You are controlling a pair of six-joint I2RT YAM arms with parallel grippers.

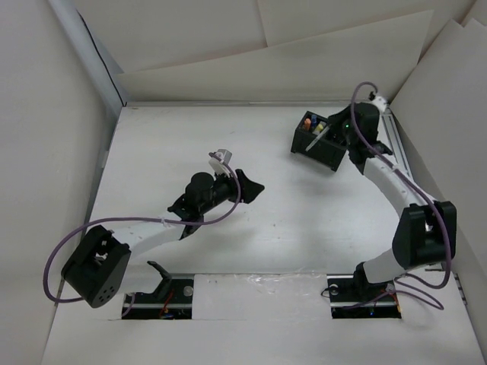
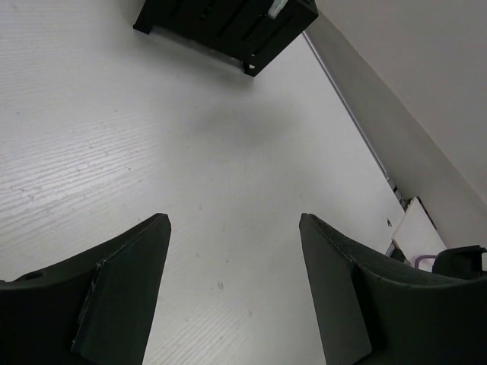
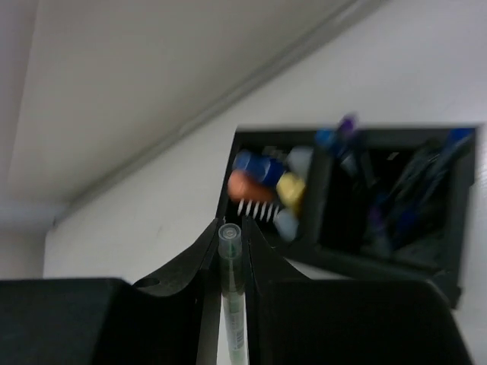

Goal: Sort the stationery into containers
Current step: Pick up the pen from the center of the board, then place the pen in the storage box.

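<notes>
White table (image 1: pixel 228 251): near edge partly hidden behind arm bases. Small black rectangular divided box (image 1: pixel 323 155) at far right of table; in left wrist view cut off by top edge. Left gripper (image 2: pixel 234 220) over mid-table, fingers spread wide above bare surface. Right gripper (image 3: pixel 230 228) just beside box, pinching slim grey-green pen (image 3: pixel 233 304), its lower end out of frame. Box contents blurred: orange, yellow, blue caps (image 3: pixel 262 182) in one compartment, dark-blue pens (image 3: pixel 403 198) in the other; count unclear.

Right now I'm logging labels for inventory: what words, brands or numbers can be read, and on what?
No text reads clearly.
The pen held in the right fingers: faint dark print on its barrel, too blurred to read.
The black box: no lettering visible.
</notes>
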